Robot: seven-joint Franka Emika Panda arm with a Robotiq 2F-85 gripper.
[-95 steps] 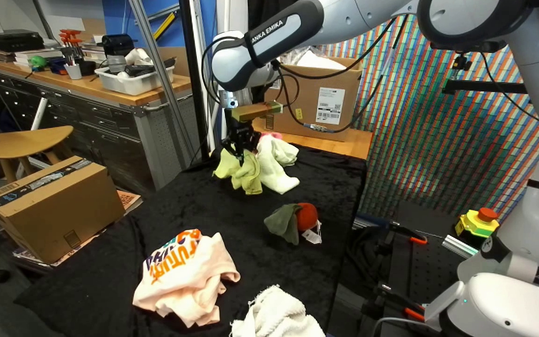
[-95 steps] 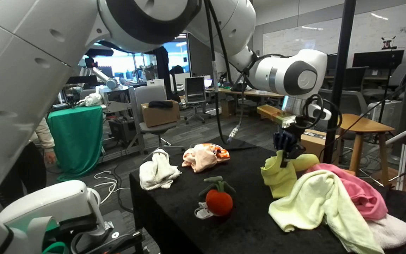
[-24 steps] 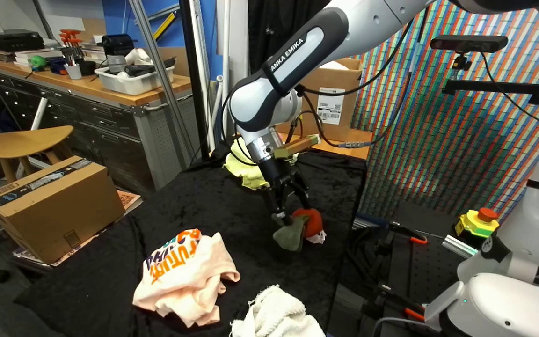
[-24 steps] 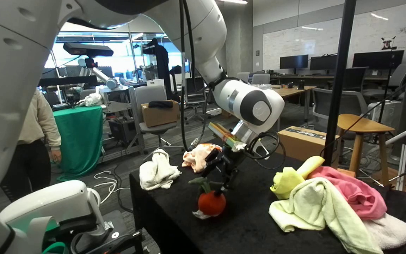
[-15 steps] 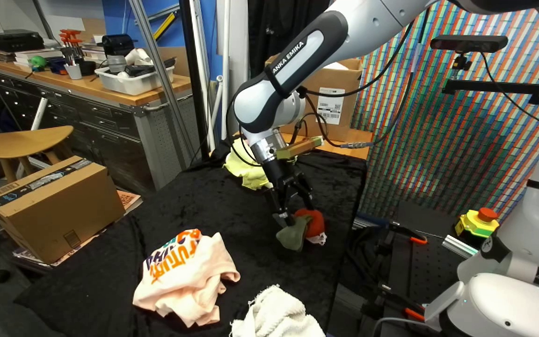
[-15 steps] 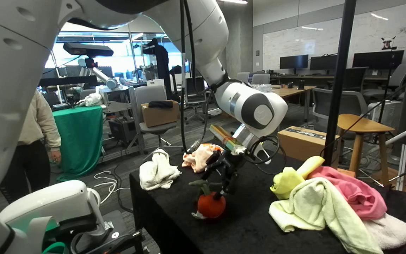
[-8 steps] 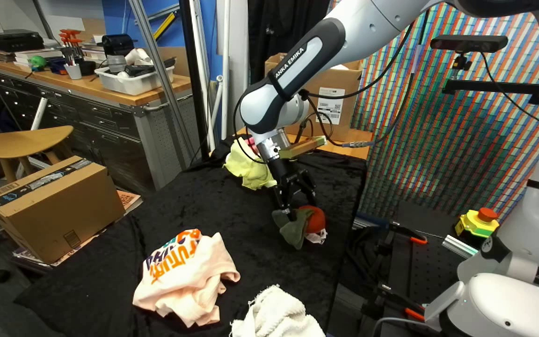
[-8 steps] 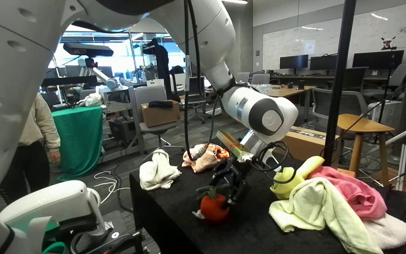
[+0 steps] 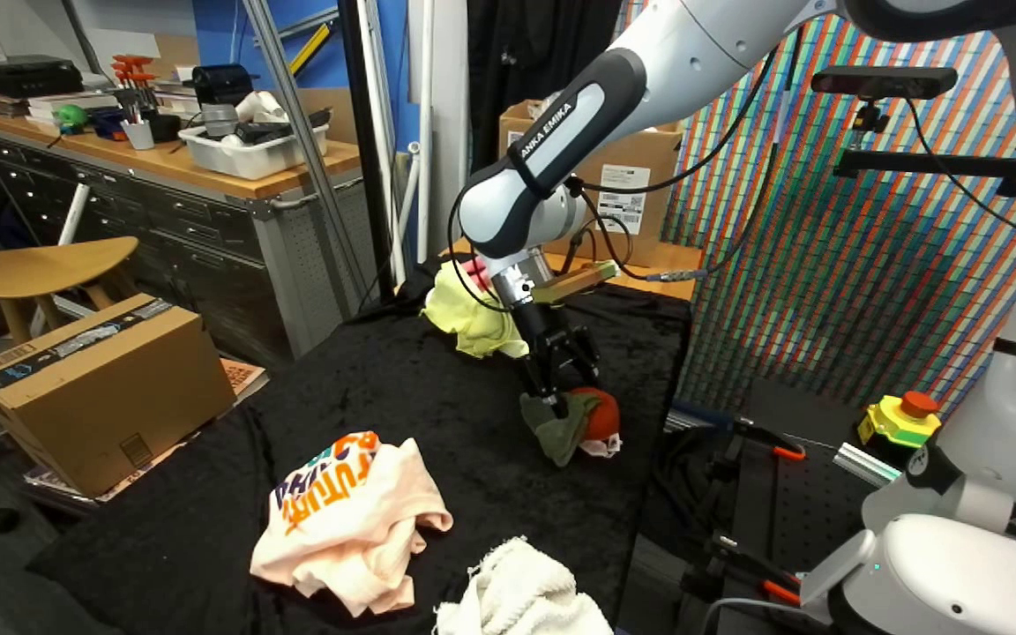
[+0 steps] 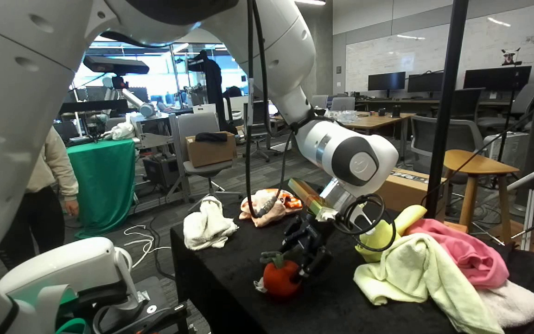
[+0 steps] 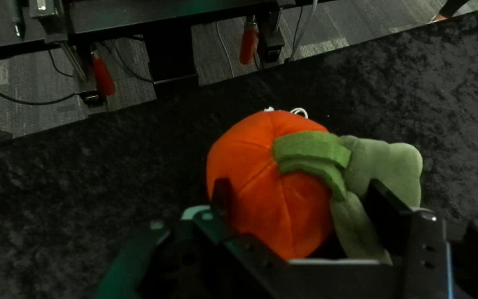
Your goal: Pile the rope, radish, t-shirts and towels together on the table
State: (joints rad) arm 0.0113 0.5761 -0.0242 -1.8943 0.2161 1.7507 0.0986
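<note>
On the black-draped desk [image 9: 367,375], close to the edge facing the robot base [image 9: 1015,414], lies the plush radish [image 11: 259,174], with the hand [image 11: 299,189] tilted over it. In the wrist view the fingers [image 11: 388,211] are spread well apart and straddle the toy: one overlaps the side of the red body, the other stands over a grey-green leaf [image 11: 394,166], with space between it and the red. Whether either one presses on the plush cannot be told.

Apart from the radish, in an exterior view, a heap holds the lime towel [image 10: 380,235], the pale yellow-green towel [image 10: 415,269] and the pink T-shirt [image 10: 466,253]; a whitish towel [image 10: 515,304] shows beneath the shirt. Away from that heap, the peach-cream T-shirt [image 9: 354,529] lies crumpled, its orange and purple lettering uppermost; near it lies the rough white towel [image 9: 526,595], a strip of black between them.

Beside the desk sit a taped cardboard box [image 9: 102,406] and, behind it, a wooden stool [image 9: 41,265]. A red-topped emergency-stop button [image 9: 903,422] sits beside the robot base. In an exterior view a person [image 10: 54,174] stands in the background, partly hidden by the robot arm [image 10: 16,116].
</note>
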